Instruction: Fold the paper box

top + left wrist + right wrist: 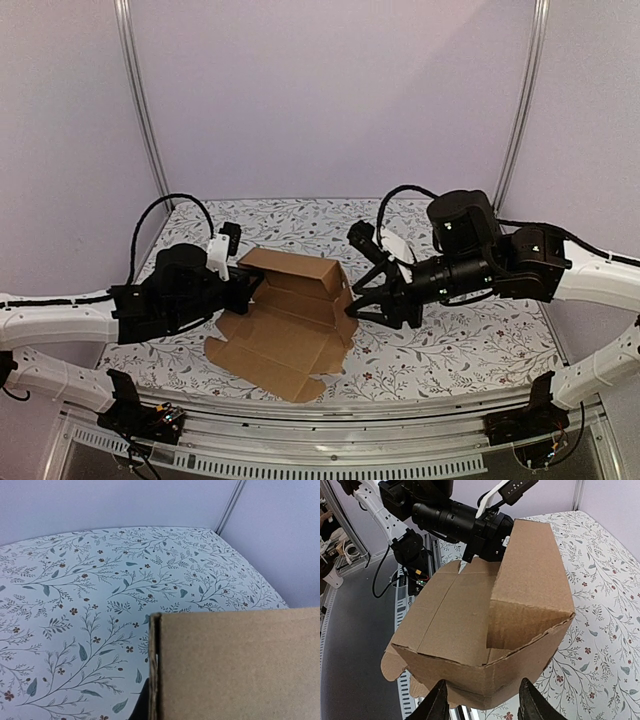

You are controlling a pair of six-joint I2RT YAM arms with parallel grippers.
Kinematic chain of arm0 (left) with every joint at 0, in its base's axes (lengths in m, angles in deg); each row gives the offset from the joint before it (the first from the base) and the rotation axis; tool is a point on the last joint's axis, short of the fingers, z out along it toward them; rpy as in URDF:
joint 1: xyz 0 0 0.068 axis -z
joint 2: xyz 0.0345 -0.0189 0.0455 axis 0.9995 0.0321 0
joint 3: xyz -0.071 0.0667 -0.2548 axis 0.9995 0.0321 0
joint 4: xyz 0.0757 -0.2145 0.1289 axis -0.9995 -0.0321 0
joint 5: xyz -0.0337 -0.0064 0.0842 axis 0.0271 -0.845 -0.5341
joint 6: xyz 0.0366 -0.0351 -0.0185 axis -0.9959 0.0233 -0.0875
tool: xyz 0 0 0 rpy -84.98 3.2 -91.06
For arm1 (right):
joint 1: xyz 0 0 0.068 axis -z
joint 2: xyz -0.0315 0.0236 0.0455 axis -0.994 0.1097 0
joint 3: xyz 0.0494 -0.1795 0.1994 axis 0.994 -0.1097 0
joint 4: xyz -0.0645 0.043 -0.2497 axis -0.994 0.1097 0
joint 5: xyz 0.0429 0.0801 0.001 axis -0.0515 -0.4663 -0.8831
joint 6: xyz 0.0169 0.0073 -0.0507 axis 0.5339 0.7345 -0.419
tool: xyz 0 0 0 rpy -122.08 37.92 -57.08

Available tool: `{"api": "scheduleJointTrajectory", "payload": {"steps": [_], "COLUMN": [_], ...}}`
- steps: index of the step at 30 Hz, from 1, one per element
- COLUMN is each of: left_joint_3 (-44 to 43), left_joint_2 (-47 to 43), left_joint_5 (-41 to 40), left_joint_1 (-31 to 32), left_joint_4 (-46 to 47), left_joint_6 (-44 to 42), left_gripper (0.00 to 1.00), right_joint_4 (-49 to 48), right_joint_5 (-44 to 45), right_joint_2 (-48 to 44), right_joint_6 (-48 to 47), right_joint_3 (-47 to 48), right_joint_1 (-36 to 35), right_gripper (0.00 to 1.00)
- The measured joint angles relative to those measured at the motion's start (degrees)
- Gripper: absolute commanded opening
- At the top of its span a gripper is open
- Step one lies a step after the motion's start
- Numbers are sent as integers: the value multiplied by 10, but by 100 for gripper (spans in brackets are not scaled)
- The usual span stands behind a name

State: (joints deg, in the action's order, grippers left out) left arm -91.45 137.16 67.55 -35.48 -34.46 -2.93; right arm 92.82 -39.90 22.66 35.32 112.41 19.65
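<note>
Above the middle of the floral-print table (480,350), the paper box (290,320) is held half-formed, its far and right panels raised and its near flaps unfolded. The left gripper (252,283) is clenched on the box's left edge. The right gripper (358,278), fingers parted, faces the box's right end.

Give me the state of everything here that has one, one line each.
paper box: partly folded, back and side panels raised, near flaps unfolded above the table, not closed.
left gripper: shut on the paper box's left edge.
right gripper: open, fingers apart at the box's right end.
</note>
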Motion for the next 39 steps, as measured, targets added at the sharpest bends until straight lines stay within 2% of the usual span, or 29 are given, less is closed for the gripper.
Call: {"api": "scheduleJointTrajectory", "payload": {"steps": [12,24,39], "left_joint_3": [1,-7,-44], "left_joint_2": [-1,7,45], "left_joint_5": [-21,-70,-129], "left_joint_1": [0,-1,9], "left_joint_4": [-10,-55,-134], "left_joint_6": [6,38,102], "left_gripper": [0,0,0], "right_joint_4": [-25,-39,-85], "right_joint_5": [-2,153,334], "right_joint_2": [58,121,195], "right_joint_6": [18,29,69], "right_joint_3": [10,45,70], "right_joint_1": [-3,-37,-60], "right_gripper": [48,50,43]}}
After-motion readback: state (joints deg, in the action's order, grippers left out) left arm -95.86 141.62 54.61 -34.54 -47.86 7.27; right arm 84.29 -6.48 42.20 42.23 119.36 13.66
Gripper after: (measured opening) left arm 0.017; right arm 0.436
